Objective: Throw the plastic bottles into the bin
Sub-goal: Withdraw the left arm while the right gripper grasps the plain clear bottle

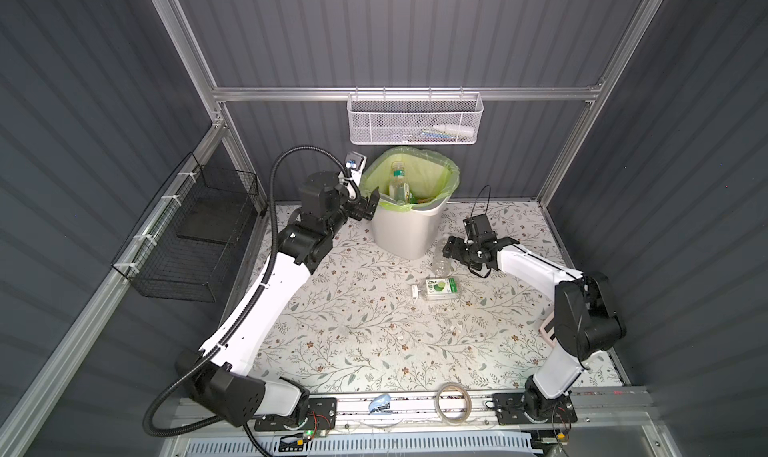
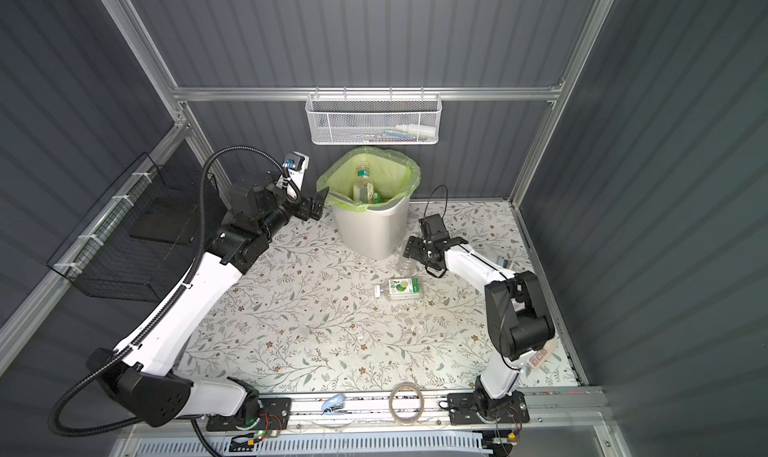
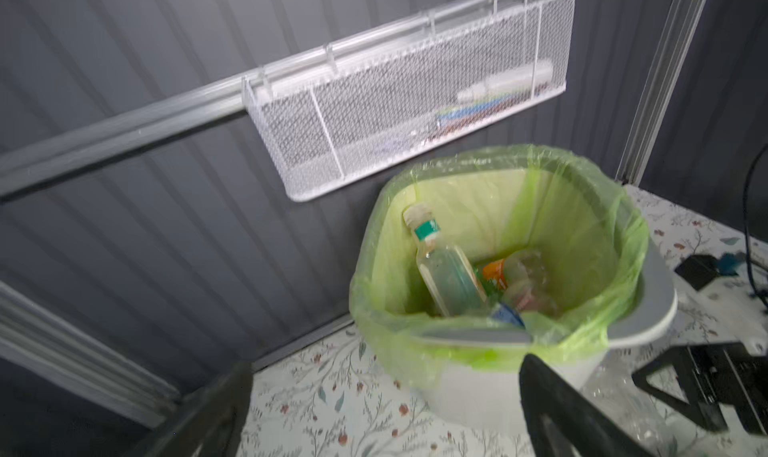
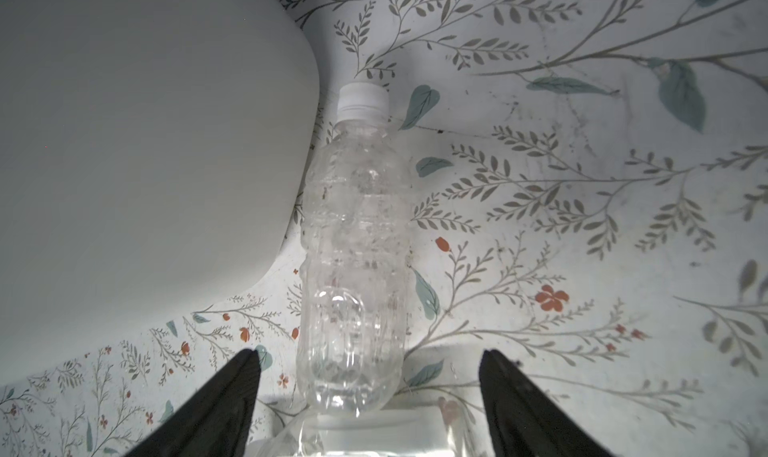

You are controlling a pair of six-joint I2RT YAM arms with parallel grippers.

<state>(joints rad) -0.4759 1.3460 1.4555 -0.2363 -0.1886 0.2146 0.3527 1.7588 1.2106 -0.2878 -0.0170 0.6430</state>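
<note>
Floral surface [image 1: 353, 330] w/ bin [image 1: 405, 230] at back, several bottles [image 3: 444, 276] already inside. Two still out: clear bottle [image 4: 353, 247] lying just beside bin wall, green-label bottle [image 1: 440, 286] by its base end. Clear one prob. light, thin, crushable, slick; grab mid-body. Right gripper [image 4: 370, 359] part open astride its base, not touching. Only the right wrist view shows that gap. Left gripper [image 1: 371, 205] wide open, empty, by bin rim.

Mesh basket [image 1: 415, 120] above table's [image 1: 353, 330] far edge, wire basket [image 1: 187, 243] off its left; tape roll [image 1: 452, 386], stapler [image 1: 379, 404] at near edge.
</note>
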